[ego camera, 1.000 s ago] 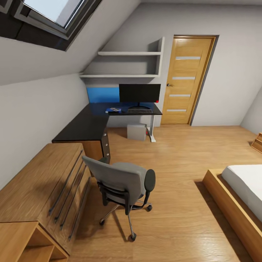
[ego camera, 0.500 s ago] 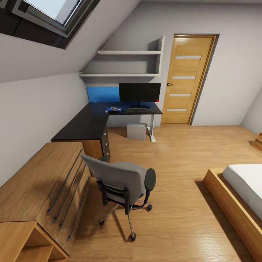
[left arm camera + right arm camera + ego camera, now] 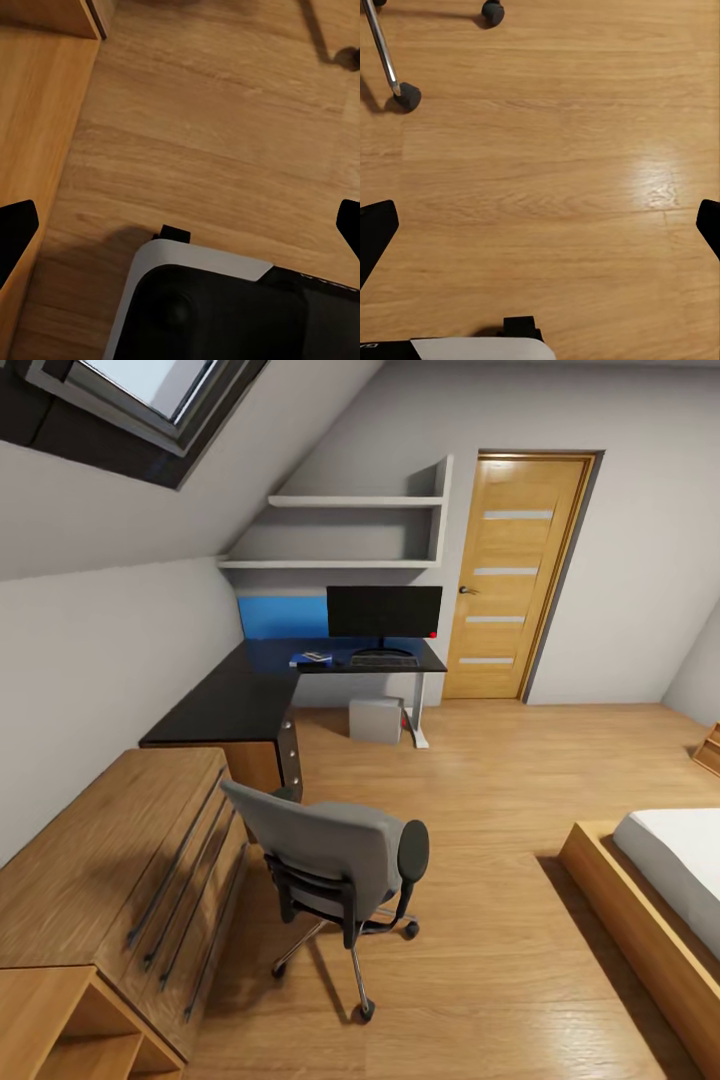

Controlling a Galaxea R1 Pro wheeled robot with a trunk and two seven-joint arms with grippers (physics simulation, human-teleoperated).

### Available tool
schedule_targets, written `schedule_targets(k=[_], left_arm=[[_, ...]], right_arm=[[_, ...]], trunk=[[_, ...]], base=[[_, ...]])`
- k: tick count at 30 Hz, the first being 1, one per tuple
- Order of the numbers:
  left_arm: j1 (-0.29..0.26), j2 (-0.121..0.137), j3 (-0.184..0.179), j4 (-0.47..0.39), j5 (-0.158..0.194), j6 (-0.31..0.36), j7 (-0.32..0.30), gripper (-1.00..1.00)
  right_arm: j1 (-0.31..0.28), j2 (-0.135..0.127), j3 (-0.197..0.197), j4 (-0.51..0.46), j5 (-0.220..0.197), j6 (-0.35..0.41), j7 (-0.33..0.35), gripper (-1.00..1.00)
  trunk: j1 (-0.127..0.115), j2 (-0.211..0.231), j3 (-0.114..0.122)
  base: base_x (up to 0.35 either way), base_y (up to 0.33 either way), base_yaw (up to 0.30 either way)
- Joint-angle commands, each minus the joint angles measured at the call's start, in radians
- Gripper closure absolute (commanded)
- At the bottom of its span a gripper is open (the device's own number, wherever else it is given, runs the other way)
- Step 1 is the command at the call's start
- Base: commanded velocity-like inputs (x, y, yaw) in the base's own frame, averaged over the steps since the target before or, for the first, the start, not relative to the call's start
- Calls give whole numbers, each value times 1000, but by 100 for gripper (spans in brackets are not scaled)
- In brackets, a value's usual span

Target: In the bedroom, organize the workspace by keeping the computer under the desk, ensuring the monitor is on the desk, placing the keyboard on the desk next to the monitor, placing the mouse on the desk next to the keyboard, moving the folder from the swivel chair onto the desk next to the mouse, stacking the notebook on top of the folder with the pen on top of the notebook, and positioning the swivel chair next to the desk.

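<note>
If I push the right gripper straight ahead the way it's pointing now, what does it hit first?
Most likely the bare wooden floor. The right gripper points down at it, fingers spread wide. The swivel chair castors sit off to the side, apparently clear of that line.

**Both grippers open, pointing down**

The left gripper [image 3: 180, 225] pointed downward with its jaws spread wide, one dark fingertip [image 3: 15, 229] at each side edge of its wrist view. The right gripper [image 3: 540, 225] hung in the same pose, fingertips [image 3: 375, 229] far apart, nothing between them. The robot's white-and-black base [image 3: 225, 307] sat below the left gripper.
</note>
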Motion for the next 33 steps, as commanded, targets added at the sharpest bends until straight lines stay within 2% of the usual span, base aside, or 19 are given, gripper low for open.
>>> schedule_targets(k=[1, 8, 13, 16, 18, 21, 22, 24, 25, 29, 33], left_arm=[[-1, 0, 6, 1, -2, -2, -2, -100], [-1, 0, 7, 1, 3, 0, -2, -100], [-1, -1, 7, -8, 20, 15, -2, -100], [-1, -4, 6, -41, 25, 28, -1, -100], [-1, -5, 6, -76, 27, 43, 3, -100], [-1, -9, 5, -146, 26, 102, 22, -100], [-1, -11, 5, -192, 26, 150, 37, -100], [-1, -14, 5, -242, 26, 204, 55, -100], [-1, -17, 4, -293, 25, 258, 71, -100], [-3, -21, 4, -409, 25, 367, 94, -100], [-25, -27, 4, -472, 24, 417, 102, -100]], right_arm=[[-1, 1, 9, 2, -3, -2, -6, -100], [-1, 4, 8, -2, -5, -2, -6, -100], [-1, 8, 8, -20, -6, 1, -10, -100], [-2, 10, 7, -68, -7, 26, -14, -100], [-2, 10, 7, -124, -7, 80, -18, -100], [-3, 10, 7, -220, -6, 187, -29, -100], [-4, 10, 7, -270, -6, 242, -37, -100], [-5, 10, 7, -316, -6, 291, -45, -100], [-7, 10, 7, -354, -5, 330, -53, -100], [-23, 21, 7, -406, -5, 389, -69, -100], [-79, 44, 7, -422, -5, 414, -91, -100]], trunk=[[4, -8, -4], [31, -57, -26], [50, -92, -42], [62, -113, -51], [69, -127, -58], [81, -148, -67], [85, -155, -70], [92, -169, -76], [96, -176, -80], [111, -204, -92], [127, -232, -105]], base=[[0, 0, 0], [0, 0, 0], [0, 0, 0], [0, 0, 0], [0, 0, 0], [0, 0, 0], [0, 0, 0], [0, 0, 0], [0, 0, 0], [0, 0, 0], [0, 0, 0]])
